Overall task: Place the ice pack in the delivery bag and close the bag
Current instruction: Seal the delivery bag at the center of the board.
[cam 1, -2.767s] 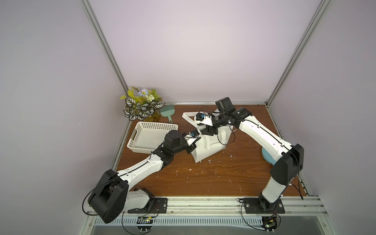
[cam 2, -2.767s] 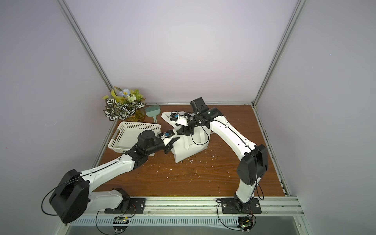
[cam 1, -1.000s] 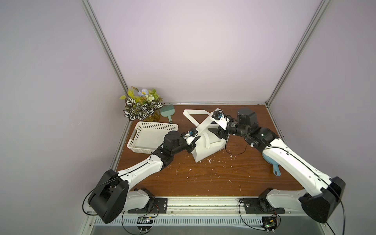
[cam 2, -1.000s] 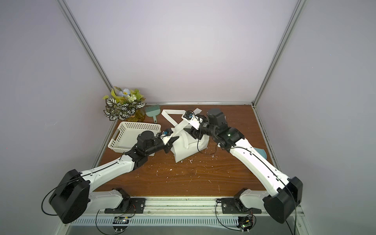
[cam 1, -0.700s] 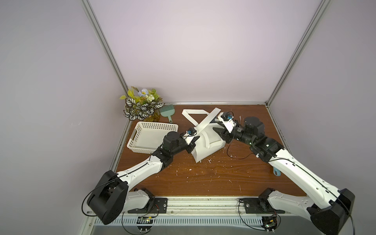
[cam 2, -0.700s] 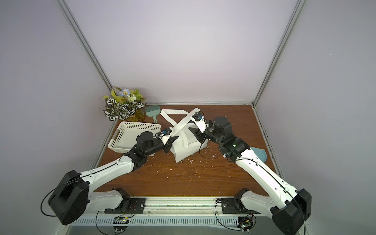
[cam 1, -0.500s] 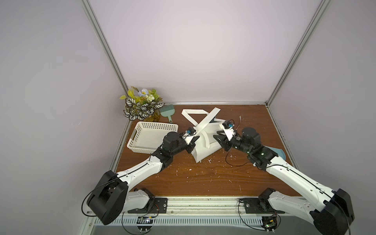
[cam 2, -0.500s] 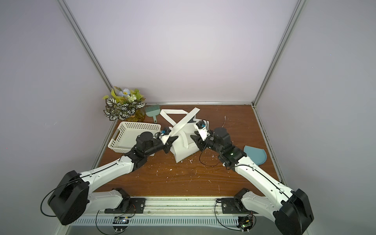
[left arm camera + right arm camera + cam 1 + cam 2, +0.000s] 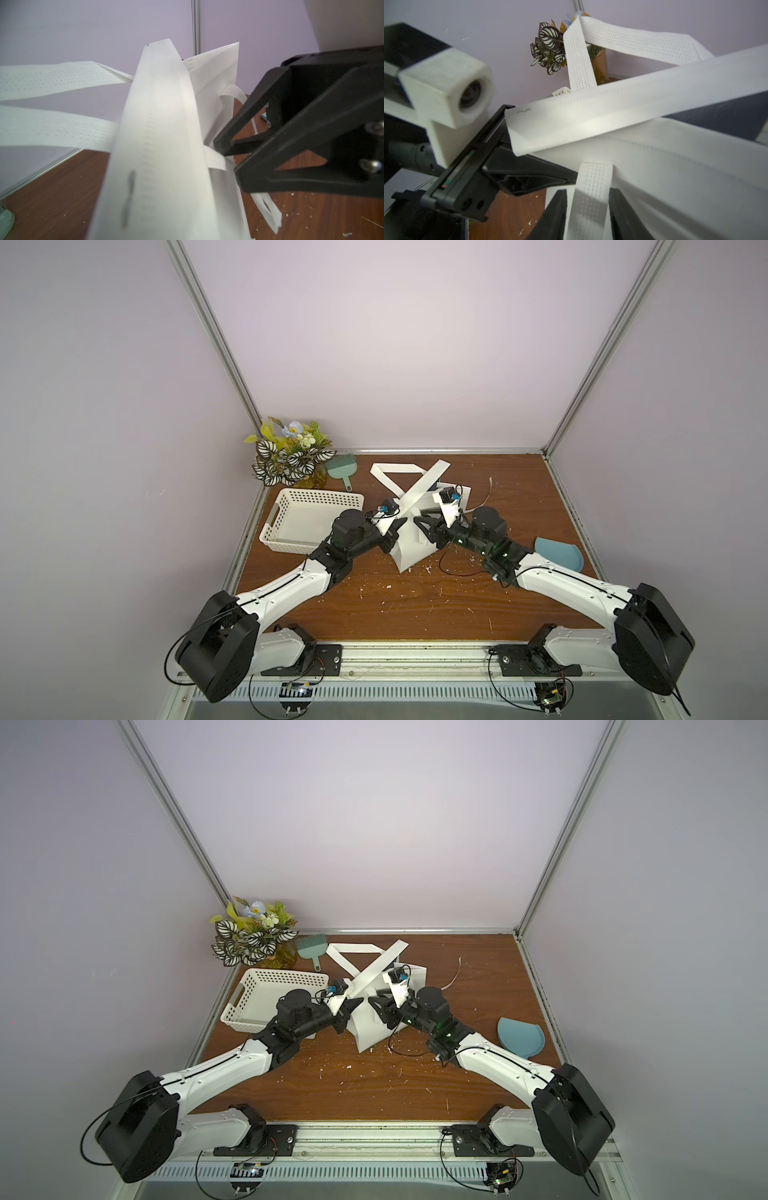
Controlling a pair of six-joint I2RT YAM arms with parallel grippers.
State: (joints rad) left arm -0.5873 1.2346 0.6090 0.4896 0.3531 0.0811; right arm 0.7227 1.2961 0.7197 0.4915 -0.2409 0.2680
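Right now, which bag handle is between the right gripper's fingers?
The front handle, stitched to the delivery bag's robot-facing wall; the back handle loops away toward the plant.

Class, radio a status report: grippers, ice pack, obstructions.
Left gripper shut on delivery bag. Right gripper open astride handle. Ice pack unseen. Flap crosses bag mouth.

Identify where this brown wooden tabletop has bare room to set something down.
Free: the near strip of the table, from the metal front rail up to the white fabric delivery bag; also the far right corner, beyond the blue scoop-shaped dish. Crowded: far left, around the white perforated plastic basket, and at the bag.
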